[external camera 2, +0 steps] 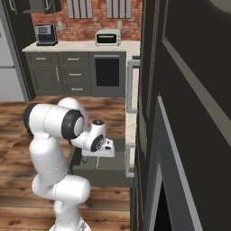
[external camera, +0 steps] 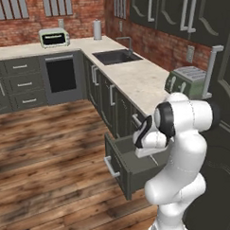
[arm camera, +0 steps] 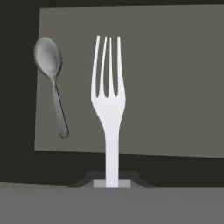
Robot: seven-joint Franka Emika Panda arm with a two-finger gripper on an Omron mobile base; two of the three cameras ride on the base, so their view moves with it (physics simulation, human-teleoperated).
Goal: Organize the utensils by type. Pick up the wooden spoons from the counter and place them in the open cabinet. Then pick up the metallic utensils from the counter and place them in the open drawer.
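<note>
from the hand view i see the gripper (arm camera: 112,183) clamped on the handle of the white fork (arm camera: 108,105), jaws narrow around it; the handle's lower end is hidden between the dark fingertips, which are themselves mostly cut off at the bottom. the fork's tines point away from the hand, above the grey floor of the open drawer (arm camera: 175,87). the dark-grey metal spoon (arm camera: 51,81) lies on that drawer floor, beside the fork and apart from it. in the left base view the drawer (external camera: 120,169) stands pulled out under the counter (external camera: 134,80), and the arm's white body covers much of its inside. in the right base view the fork (external camera 2: 96,162) shows as a thin sliver under the hand, hard to make out.
</note>
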